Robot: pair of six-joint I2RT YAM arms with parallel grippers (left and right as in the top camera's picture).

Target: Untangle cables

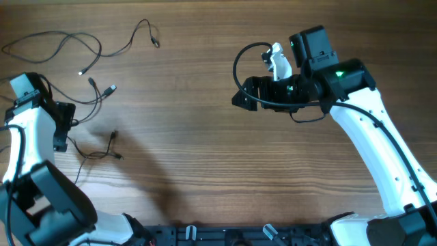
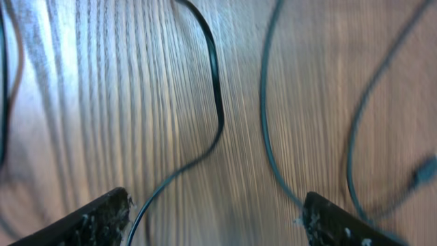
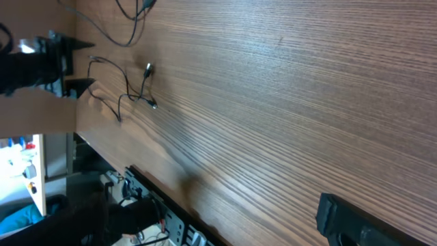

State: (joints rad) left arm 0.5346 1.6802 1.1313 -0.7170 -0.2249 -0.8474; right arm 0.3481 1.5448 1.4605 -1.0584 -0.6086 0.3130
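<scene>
Overhead: the cables (image 1: 92,80) are all at the table's (image 1: 225,178) far-left end. One long strand loops along the far edge, two plug ends sit mid-cluster, and a short piece lies nearer, just right of the left gripper (image 1: 68,126). That gripper sits at the left edge beside the cluster. From this view I can't tell whether it touches a strand. The right gripper (image 1: 239,96) is right of centre, pointing left, jaws spread with nothing in them, well away from the cables. Its arm's own thick black lead (image 1: 239,61) loops over it. The wood between the two grippers is bare. A black rail (image 1: 225,236) runs along the near edge.

Left wrist: the fingers (image 2: 95,219) are set wide, low over the wood, gripping nothing. Two strands (image 2: 217,102) run across the table into the gap between the tips. A third curves by the right tip, with a plug end (image 2: 423,171) at the frame's right edge. Strands are close on both sides.

Right wrist: both fingers show (image 3: 355,219), bottom left and bottom right, nothing against them. A long stretch of bare wood leads to the cables (image 3: 148,68) at the far end, next to the left arm (image 3: 34,65). The table edge cuts diagonally across lower left, with clutter below it.
</scene>
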